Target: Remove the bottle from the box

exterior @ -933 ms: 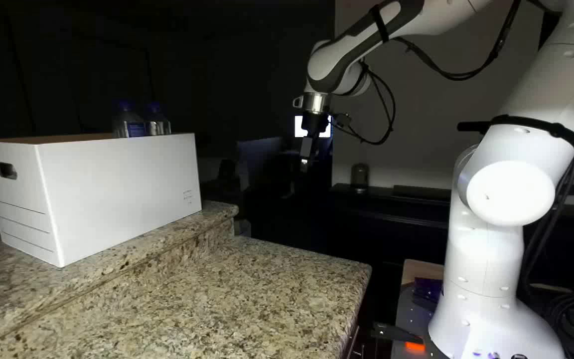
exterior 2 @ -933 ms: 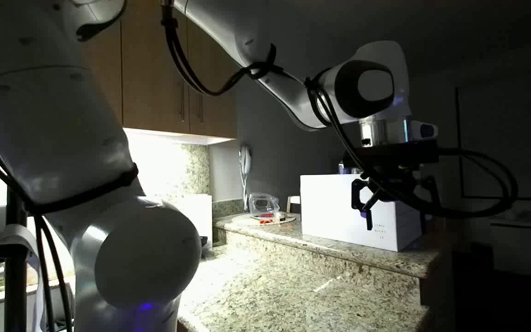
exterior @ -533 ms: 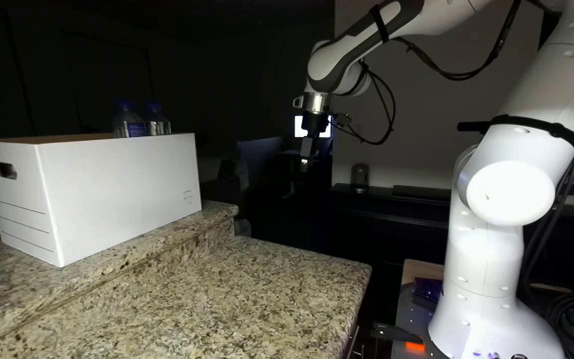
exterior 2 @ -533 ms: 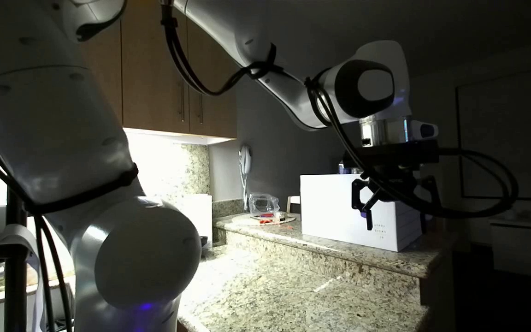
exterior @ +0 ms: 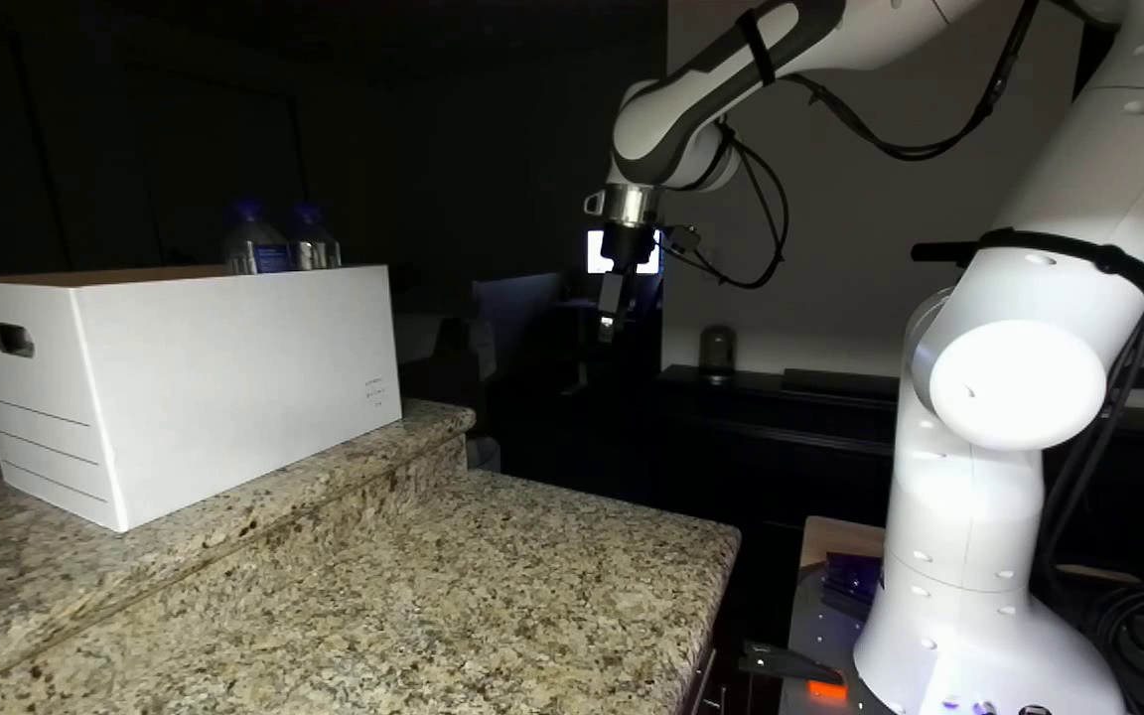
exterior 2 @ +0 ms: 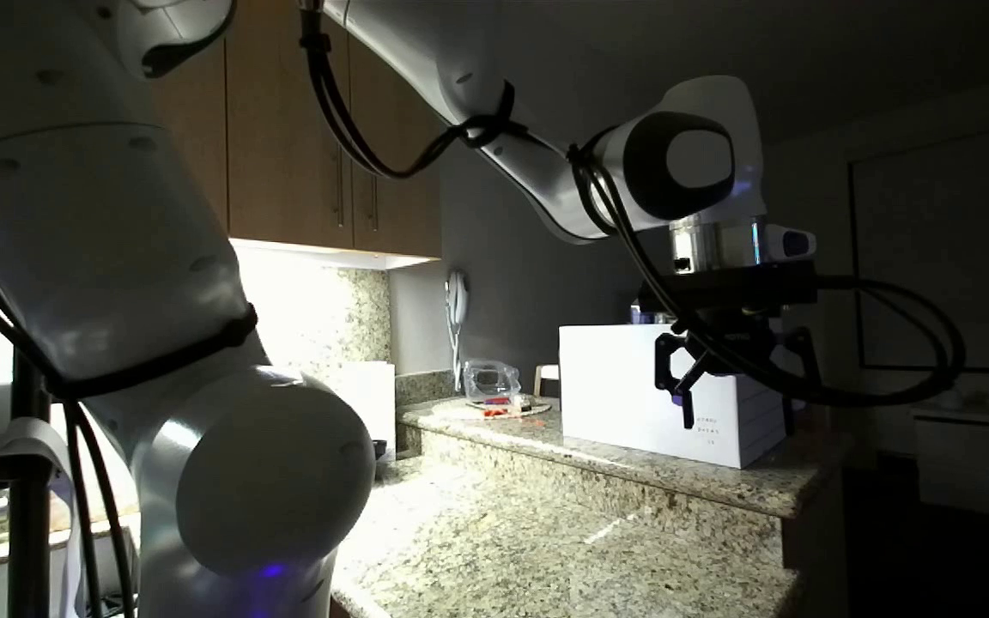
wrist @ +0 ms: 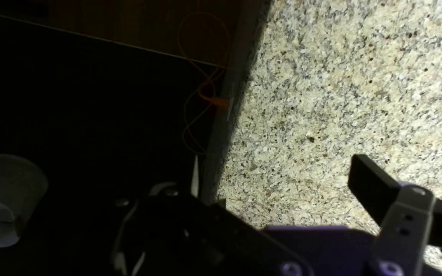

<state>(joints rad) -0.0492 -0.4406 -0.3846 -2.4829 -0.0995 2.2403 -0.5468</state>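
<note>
"White is the box point(exterior: 234, 392) at the left of the frame in an exterior view, and I count just one. What carries it?"

"The upper of two levels of a speckled bench point(exterior: 493, 596). The box's short end shows one dark handle slot point(exterior: 13, 340) and, lower down, three printed lines point(exterior: 46, 447)"

"And inside, how many?"

"Two, both blue-capped: a left bottle point(exterior: 259, 245) and a right bottle point(exterior: 316, 248), side by side, their tops above the rim in the upper left of the frame. The long side of the box hides the rest of them"

"Where is the gripper point(exterior 2: 739, 421)?"

"Pointing down in both exterior views, at the end of one white robot arm point(exterior: 1014, 382). In the frame with the box at left it hangs near the centre, well apart from both bottles"

"And the jaws?"

"Two of them, spread, with clear space between: at the right of the frame in an exterior view, and also along the bottom of the wrist view, where bench shows in the gap"

"Anything else to tally?"

"One pale handset point(exterior 2: 458, 300), mid-frame in an exterior view; one clear plastic container point(exterior 2: 492, 380), just below it and to the right; one lit screen point(exterior: 595, 256), partly behind the gripper; and, in the upper middle of the wrist view, one orange cord point(wrist: 221, 102)"
</note>
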